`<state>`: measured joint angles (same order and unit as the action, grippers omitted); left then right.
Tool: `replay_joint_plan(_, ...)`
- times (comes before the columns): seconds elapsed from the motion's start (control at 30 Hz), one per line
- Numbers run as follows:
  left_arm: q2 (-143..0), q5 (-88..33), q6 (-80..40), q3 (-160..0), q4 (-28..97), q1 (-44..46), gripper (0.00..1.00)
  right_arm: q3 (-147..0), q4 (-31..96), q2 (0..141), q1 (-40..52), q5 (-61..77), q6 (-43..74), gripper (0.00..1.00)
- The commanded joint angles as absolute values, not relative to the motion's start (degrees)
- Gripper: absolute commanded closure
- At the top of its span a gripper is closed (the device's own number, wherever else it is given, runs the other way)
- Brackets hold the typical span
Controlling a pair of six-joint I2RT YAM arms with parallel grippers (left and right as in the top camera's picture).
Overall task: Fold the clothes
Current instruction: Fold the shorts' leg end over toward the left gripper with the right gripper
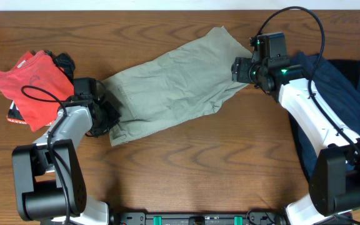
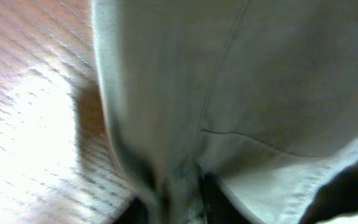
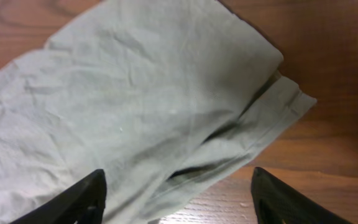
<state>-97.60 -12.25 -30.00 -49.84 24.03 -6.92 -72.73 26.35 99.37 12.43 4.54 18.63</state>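
The khaki trousers lie spread diagonally across the middle of the wooden table, one end low on the left and the other high on the right. The left arm reaches up from its base at the near left corner, elbow bent, and its wrist is tipped down so the left gripper sits on the trousers' lower-left end. In the wrist view that gripper is pinched together on a ridge of the khaki cloth. The right arm stretches from the near right corner up and inward, and the right gripper is at the trousers' upper-right end. Its 2 jaws stand wide apart over the folded hem. A red T-shirt lies at the far left, and dark blue denim lies at the far right under the right arm.
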Motion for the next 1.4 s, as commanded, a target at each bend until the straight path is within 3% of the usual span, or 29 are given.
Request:
replay_joint_plan(0.0, -100.16, -14.33, -26.57, -48.73, 26.13, -6.83, 0.94, -73.3, 25.85, 99.5, 14.15, 4.6, 16.32, 0.35)
replay_joint_plan(0.3, -94.21, -9.52, -25.06, -56.45, 43.59, -6.83, 0.94, -73.28, 25.15, 101.01, 19.51, 5.1, 14.04, 0.67)
replay_joint_plan(0.47, -86.94, -7.9, -23.09, -61.36, 54.3, -6.83, 0.94, -73.28, 24.62, 104.14, 23.05, 9.78, 14.06, 0.8)
replay_joint_plan(0.63, -79.53, -7.94, -22.61, -63.02, 58.72, -6.83, 0.94, -73.28, 23.31, 109.56, 28.16, 15.25, 14.06, 0.99)
replay_joint_plan(1.0, -70.52, -9.08, -21.47, -67.75, 59.94, -6.83, 0.94, -73.28, 16.38, 122.08, 43.97, 25.08, 16.05, 0.99)
replay_joint_plan(1.17, -70.02, -15.73, -21.69, -72.03, 57.95, -6.83, 0.94, -73.3, 12.58, 123.02, 49.12, 24.86, 16.03, 0.98)
replay_joint_plan(1.3, -70.08, -20.16, -22.37, -72.25, 55.83, -6.83, 0.94, -73.52, 10.9, 123.02, 49.84, 24.34, 16.03, 0.92)
replay_joint_plan(1.37, -70.08, -20.16, -22.33, -72.25, 56.05, -6.83, 0.94, -73.8, 11.88, 122.63, 49.12, 22.7, 16.03, 0.82)
